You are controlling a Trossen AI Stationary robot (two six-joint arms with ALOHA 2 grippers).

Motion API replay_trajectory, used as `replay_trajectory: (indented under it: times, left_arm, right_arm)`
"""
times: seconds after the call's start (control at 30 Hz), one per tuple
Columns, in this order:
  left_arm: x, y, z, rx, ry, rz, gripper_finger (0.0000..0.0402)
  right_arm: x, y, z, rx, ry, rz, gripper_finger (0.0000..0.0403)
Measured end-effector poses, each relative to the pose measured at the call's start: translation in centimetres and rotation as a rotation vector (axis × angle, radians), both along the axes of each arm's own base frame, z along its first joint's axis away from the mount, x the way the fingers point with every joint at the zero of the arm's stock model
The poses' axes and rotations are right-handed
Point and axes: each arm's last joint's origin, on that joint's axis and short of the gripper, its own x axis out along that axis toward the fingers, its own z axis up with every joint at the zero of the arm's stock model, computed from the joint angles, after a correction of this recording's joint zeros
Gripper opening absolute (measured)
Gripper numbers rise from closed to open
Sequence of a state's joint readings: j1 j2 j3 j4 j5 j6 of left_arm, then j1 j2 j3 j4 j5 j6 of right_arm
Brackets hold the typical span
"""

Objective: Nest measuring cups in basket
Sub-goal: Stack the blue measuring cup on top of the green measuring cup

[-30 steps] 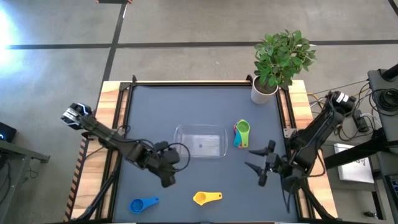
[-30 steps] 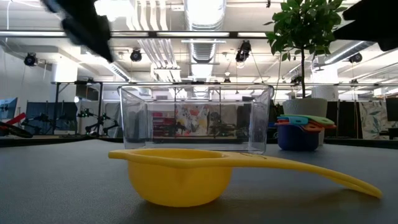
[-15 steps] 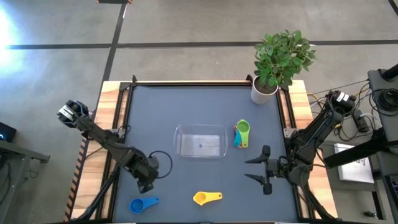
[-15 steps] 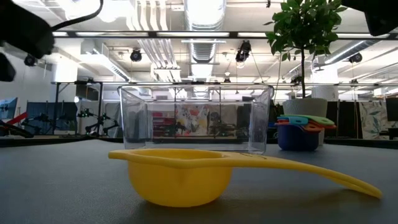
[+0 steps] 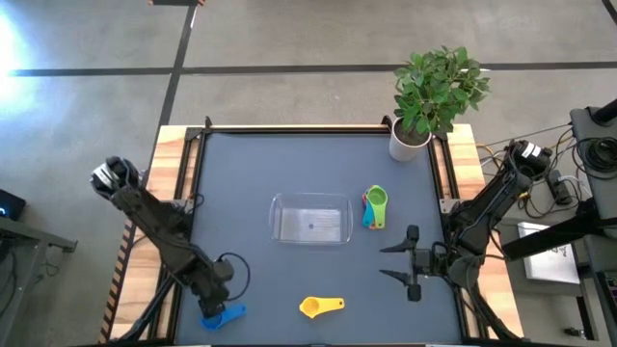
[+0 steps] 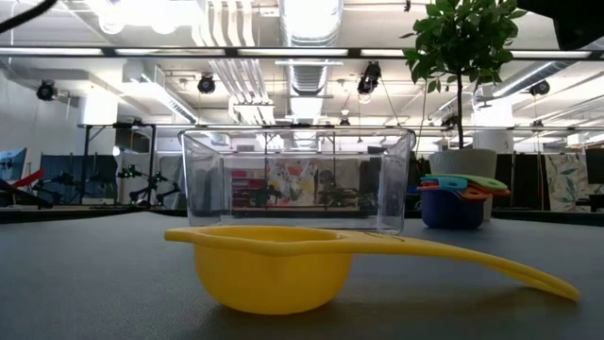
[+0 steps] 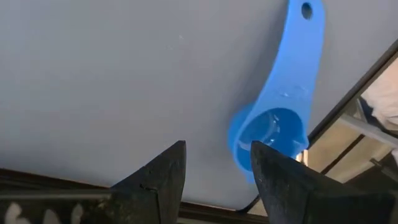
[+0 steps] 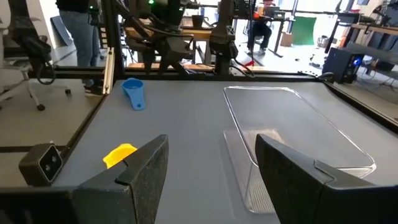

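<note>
The blue measuring cup (image 5: 224, 315) (image 7: 280, 112) lies bowl-up near the table's near-left corner. My left gripper (image 5: 216, 297) (image 7: 217, 177) hovers open just over it, touching nothing. The yellow cup (image 5: 321, 306) (image 6: 274, 264) rests upright on its bowl near the near edge. A nested stack of cups (image 5: 374, 207) (image 6: 458, 198), green on top, stands right of the clear basket (image 5: 310, 218) (image 6: 297, 179), which sits at the table's middle. My right gripper (image 5: 405, 262) (image 8: 211, 174) waits open near the right edge, pointing at the basket (image 8: 292, 124).
A white pot with a green plant (image 5: 410, 140) (image 6: 462, 161) stands at the far right corner. Wooden rails run along the left edge (image 5: 174, 202) and right edge (image 5: 445, 183). Bare dark mat lies between the basket and the near cups. People and desks show beyond the table.
My left gripper has swept from beside the basket's near-left corner toward the table's near-left corner, ending over the blue cup. My right gripper turned slightly at first, then stayed still. No cup and no basket has moved.
</note>
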State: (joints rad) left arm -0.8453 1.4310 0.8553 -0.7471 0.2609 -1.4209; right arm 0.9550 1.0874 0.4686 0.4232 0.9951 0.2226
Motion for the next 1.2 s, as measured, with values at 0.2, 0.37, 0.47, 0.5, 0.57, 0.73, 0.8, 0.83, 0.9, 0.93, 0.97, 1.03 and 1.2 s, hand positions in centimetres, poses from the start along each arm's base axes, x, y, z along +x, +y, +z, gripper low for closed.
replay_trajectory:
  times: [0.2, 0.37, 0.47, 0.5, 0.57, 0.73, 0.8, 0.83, 0.9, 0.93, 0.97, 1.03, 1.2]
  left_arm:
    - [0.2, -1.7, -0.7, -0.050, -0.017, 0.028, 0.0162]
    - [0.4, -2.1, -1.8, -0.033, 0.013, 0.028, 0.0162]
    - [0.5, -2.3, -2.5, -0.018, 0.037, 0.023, 0.0162]
    - [0.5, -2.4, -2.7, -0.015, 0.048, 0.018, 0.0162]
    - [0.5, -2.5, -3.1, -0.011, 0.065, 0.004, 0.0162]
    - [0.7, -2.9, -4.1, -0.026, 0.072, -0.051, 0.0158]
    - [0.8, -3.0, -4.3, -0.027, 0.062, -0.081, 0.0141]
    - [0.8, -3.0, -4.4, -0.027, 0.059, -0.097, 0.0127]
    - [1.0, -2.9, -4.4, -0.033, 0.050, -0.119, 0.0086]
    - [1.1, -2.8, -4.3, -0.035, 0.044, -0.126, 0.0061]
    - [1.2, -2.6, -4.1, -0.039, 0.037, -0.132, 0.0034]
    - [1.4, -2.2, -3.7, -0.049, 0.034, -0.137, 0.0011]
    - [1.8, -1.0, -2.5, -0.026, 0.040, -0.206, 0.0003]
  right_arm:
    - [0.0, 0.0, 0.0, -0.015, 0.001, 0.000, 0.0228]
    - [0.3, -0.3, 0.0, -0.014, 0.001, -0.019, 0.0228]
    - [0.4, -0.3, 0.0, -0.015, 0.001, -0.020, 0.0228]
    - [0.4, -0.3, 0.0, -0.015, 0.001, -0.020, 0.0228]
    - [0.4, -0.3, 0.0, -0.015, 0.001, -0.020, 0.0228]
    - [0.4, -0.3, 0.0, -0.015, 0.001, -0.020, 0.0228]
    - [0.4, -0.3, 0.0, -0.015, 0.001, -0.020, 0.0228]
    - [0.4, -0.3, 0.0, -0.015, 0.001, -0.020, 0.0228]
    - [0.4, -0.3, 0.0, -0.015, 0.002, -0.020, 0.0228]
    - [0.4, -0.3, 0.0, -0.015, 0.002, -0.020, 0.0228]
    - [0.4, -0.3, 0.0, -0.016, 0.002, -0.020, 0.0228]
    - [0.4, -0.3, 0.0, -0.017, 0.003, -0.020, 0.0228]
    - [0.4, -0.3, -0.1, -0.021, 0.005, -0.019, 0.0228]
